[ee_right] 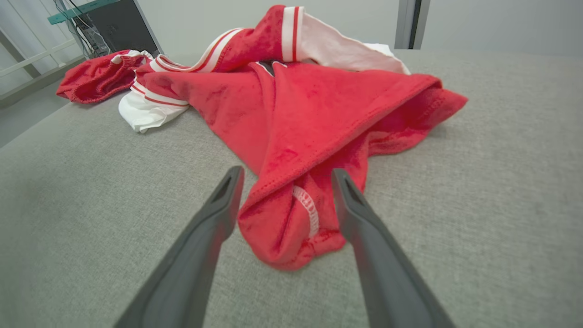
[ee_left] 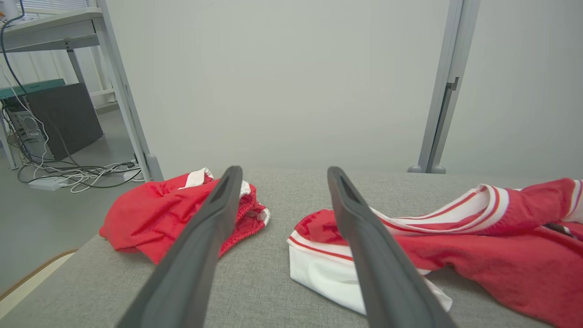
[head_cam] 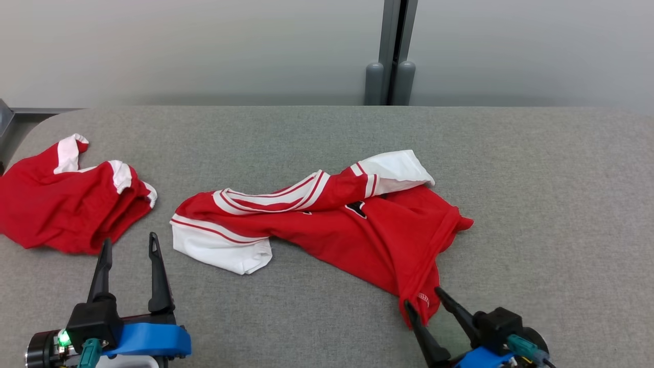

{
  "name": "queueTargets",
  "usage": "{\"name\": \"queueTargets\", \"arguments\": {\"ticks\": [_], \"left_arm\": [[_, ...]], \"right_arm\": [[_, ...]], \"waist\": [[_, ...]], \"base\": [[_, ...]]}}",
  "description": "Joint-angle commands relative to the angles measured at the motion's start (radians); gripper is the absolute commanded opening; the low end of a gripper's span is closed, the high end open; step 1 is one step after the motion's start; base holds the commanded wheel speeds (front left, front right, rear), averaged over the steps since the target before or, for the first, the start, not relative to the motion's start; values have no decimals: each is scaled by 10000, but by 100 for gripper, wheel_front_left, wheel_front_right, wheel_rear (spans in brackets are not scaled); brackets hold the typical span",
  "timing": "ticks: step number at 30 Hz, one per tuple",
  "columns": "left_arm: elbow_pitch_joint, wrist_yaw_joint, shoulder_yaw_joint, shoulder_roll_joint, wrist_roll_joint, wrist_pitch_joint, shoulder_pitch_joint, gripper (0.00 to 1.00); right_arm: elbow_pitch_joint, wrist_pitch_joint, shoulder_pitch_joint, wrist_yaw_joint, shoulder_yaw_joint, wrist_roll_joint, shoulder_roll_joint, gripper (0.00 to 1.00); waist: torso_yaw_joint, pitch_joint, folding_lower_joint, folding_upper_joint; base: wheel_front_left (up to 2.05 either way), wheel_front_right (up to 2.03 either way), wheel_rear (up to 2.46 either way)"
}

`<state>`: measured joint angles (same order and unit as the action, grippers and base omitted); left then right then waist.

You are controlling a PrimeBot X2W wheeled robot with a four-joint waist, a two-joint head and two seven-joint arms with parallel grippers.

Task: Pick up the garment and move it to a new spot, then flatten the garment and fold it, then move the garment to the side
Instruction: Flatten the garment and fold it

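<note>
The right gripper (head_cam: 423,297), fingers spread, straddles the near hem corner of a crumpled red-and-white jersey (head_cam: 357,230) lying mid-way across the grey table (head_cam: 536,204). A clean lift likely needs a low, deep pinch. The left gripper (head_cam: 129,238) hovers open at near left, by red shorts (head_cam: 61,204).

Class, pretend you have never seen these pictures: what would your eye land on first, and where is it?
The crumpled red and white jersey sprawls across the middle of the grey table, a second red garment bunched at its left edge. The right tool stands open around the jersey's near corner; the left tool is open over bare table.
</note>
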<state>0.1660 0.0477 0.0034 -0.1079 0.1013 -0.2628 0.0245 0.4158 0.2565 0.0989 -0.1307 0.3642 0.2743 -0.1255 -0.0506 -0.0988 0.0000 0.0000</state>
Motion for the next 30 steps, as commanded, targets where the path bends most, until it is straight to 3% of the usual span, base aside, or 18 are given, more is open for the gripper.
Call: {"name": "queueTargets", "arguments": {"ticks": [1,5,6,7,12,24,30], "left_arm": [[21,-55,69,68,-118,-29,72,100],[35,-154,182,176,-258,-29,89,100],[49,-186,226,203,-280,-29,105,100],[53,-208,260,227,-315,-29,133,100],[73,-272,409,309,-421,-29,146,100],[207,-414,561,437,-514,-29,77,100],[222,-490,682,457,-593,-29,119,100]], "right_arm": [[330,-63,291,-2,182,-30,46,100],[1106,-8,874,-2,641,136,265,100],[1291,6,1047,-2,698,222,328,40],[1473,20,1204,-2,813,206,358,0],[1237,91,1655,-2,725,395,369,0],[-2672,81,-631,-2,-137,1412,-784,0],[-4245,-820,-2253,-2,-605,1942,-1468,0]], "waist": [[-28,-31,0,0],[-59,-92,0,0],[-59,-105,0,0],[-58,-125,0,0],[73,-162,0,0],[696,20,0,0],[922,32,0,0]], "base": [[0,0,0],[0,0,0],[0,0,0],[0,0,0],[0,0,0],[0,0,0],[0,0,0]]}}
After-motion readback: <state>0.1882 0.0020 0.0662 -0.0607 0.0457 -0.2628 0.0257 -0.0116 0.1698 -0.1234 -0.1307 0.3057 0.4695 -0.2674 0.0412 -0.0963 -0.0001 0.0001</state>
